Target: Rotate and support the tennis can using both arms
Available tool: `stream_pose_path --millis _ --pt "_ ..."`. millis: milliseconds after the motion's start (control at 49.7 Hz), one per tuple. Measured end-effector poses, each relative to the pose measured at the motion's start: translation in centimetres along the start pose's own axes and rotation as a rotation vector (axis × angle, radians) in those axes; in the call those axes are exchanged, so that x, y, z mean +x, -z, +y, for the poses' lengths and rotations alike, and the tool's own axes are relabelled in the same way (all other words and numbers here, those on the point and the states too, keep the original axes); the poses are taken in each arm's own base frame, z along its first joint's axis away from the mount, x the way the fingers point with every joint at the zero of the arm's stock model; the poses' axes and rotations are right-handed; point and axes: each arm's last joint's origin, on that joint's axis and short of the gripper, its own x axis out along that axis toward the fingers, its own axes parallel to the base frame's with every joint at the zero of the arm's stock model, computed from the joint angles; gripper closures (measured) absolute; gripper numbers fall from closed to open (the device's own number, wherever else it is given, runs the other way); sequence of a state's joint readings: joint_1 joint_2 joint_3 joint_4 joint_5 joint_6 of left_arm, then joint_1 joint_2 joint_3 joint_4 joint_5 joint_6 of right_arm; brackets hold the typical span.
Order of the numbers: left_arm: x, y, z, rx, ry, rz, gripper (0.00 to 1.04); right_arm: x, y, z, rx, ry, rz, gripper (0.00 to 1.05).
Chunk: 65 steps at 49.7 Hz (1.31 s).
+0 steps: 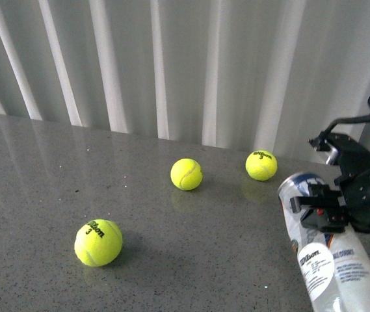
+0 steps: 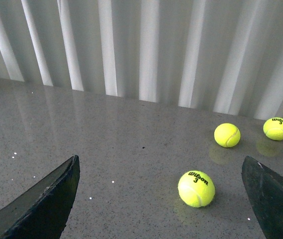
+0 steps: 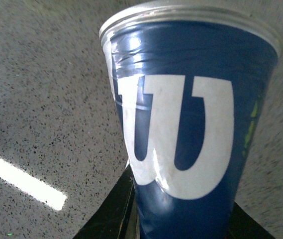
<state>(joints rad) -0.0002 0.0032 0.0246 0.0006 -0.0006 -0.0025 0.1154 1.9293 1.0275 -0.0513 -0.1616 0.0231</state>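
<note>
The tennis can slants at the table's right side, its silver rim toward the far end and a round white sticker on its clear wall. My right gripper is shut across the can just below the rim. In the right wrist view the can's navy label with a white W fills the frame, with the right gripper clamped on its sides. My left gripper is open over bare table, its black fingers wide apart. It holds nothing and does not show in the front view.
Three yellow tennis balls lie on the grey speckled table: one near left, one mid, one further right. The nearest ball sits ahead of the left gripper's jaws. A white pleated curtain runs along the back.
</note>
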Motion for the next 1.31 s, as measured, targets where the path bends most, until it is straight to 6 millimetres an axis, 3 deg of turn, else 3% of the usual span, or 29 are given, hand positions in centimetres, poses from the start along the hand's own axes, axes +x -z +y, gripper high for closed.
stream_pose_path --millis 121,201,463,664,785,1107,1309 --pt "0.0 0.0 0.0 0.000 0.000 0.000 0.07 -3.3 -1.5 0.7 -0.248 -0.013 -0.088 0.86" --pt "0.0 0.0 0.0 0.000 0.000 0.000 0.07 -4.7 -1.3 0.7 -0.465 -0.035 -0.141 0.89" --pt "0.0 0.0 0.0 0.000 0.000 0.000 0.07 -5.8 1.3 -0.1 -0.875 -0.172 -0.053 0.93" --pt "0.0 0.0 0.0 0.000 0.000 0.000 0.07 -4.6 1.7 -0.8 -1.133 -0.102 -0.035 0.93" --pt "0.0 0.0 0.0 0.000 0.000 0.000 0.07 -2.5 2.1 -0.8 -1.244 -0.128 -0.037 0.93" --pt "0.0 0.0 0.0 0.000 0.000 0.000 0.07 0.8 2.2 2.1 -1.341 -0.188 -0.087 0.93" --pt "0.0 0.0 0.0 0.000 0.000 0.000 0.07 1.9 3.0 2.3 -1.348 -0.211 -0.060 0.93"
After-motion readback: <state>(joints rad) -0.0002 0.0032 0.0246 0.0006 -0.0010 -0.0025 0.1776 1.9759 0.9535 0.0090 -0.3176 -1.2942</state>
